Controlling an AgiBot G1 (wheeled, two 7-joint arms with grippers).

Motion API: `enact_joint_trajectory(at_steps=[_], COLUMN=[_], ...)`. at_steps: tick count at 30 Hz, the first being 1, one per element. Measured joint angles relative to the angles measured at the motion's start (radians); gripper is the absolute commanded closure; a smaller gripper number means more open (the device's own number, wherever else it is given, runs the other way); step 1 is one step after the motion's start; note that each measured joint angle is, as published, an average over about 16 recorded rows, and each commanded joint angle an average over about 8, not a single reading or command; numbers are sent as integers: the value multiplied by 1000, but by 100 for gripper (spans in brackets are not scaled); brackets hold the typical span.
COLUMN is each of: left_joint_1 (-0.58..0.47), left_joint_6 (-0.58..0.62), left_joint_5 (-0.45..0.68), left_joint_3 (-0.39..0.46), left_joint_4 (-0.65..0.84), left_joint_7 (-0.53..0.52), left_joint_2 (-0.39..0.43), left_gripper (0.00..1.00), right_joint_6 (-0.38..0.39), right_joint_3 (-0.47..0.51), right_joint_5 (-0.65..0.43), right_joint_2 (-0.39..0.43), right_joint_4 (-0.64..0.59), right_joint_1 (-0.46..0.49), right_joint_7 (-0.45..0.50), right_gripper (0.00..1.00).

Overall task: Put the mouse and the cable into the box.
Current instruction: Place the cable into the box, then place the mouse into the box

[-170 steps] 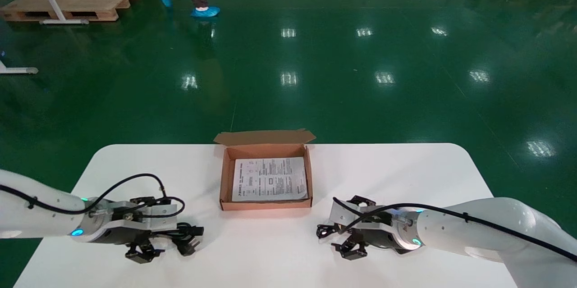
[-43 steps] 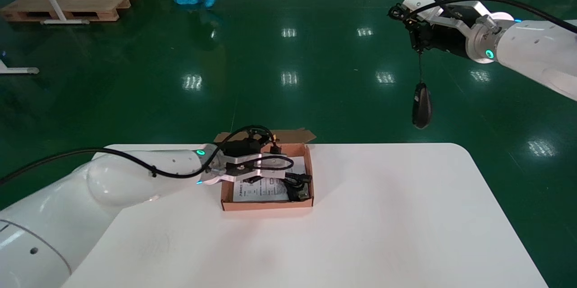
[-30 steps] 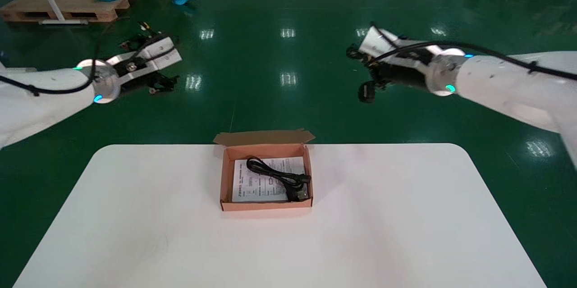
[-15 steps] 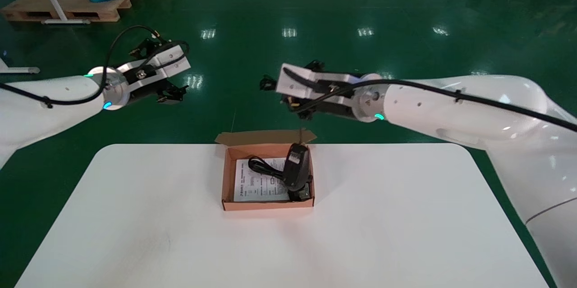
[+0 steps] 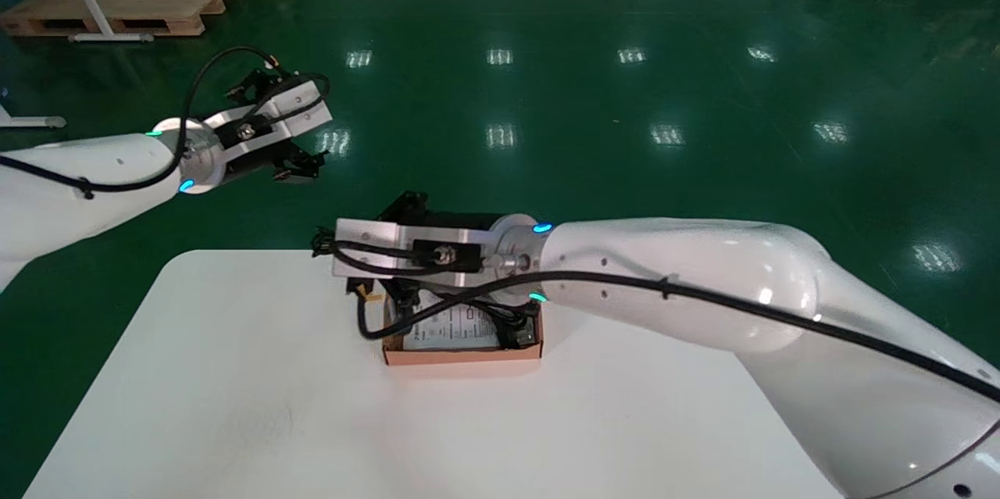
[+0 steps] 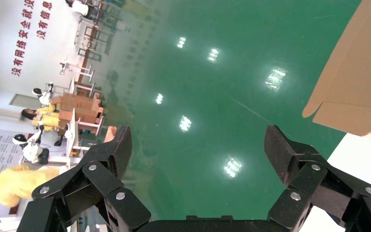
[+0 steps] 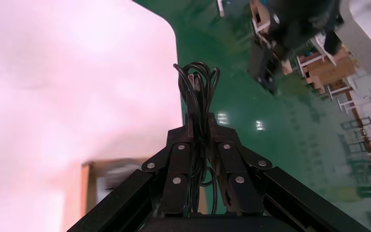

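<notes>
Right jaws pinch cord (image 7: 200,92) above left box (image 5: 461,354) rim.

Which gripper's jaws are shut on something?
The right gripper, over the box, pinching a coiled black cord; the left gripper hangs open and empty.

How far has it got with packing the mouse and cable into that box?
Done: the black cable lies in the box. In hand: the right gripper, over the box, is shut on the mouse's bundled cord; the mouse is hidden under the arm. The left gripper hangs open and empty, raised to the side. Left: letting the cord go inside the box.
</notes>
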Motion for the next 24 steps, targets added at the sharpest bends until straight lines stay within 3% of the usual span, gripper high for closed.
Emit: enact_joint_trajectory(at_steps=[11, 24], left_joint_1=[9, 18], left_joint_6=[6, 16], left_joint_5=[65, 141], left_joint_3=[14, 23], left_joint_4=[-47, -98], left_joint_7=[-87, -182], left_joint_2=[-15, -31], left_gripper=[0, 0], right_joint_6=[97, 142], right_joint_3=[-158, -236], right_joint_5=[-50, -55], right_joint_2=[7, 10], right_joint_4=[53, 40], right_joint_1=[36, 69], right_joint_7=[189, 280], right_gripper=[100, 100])
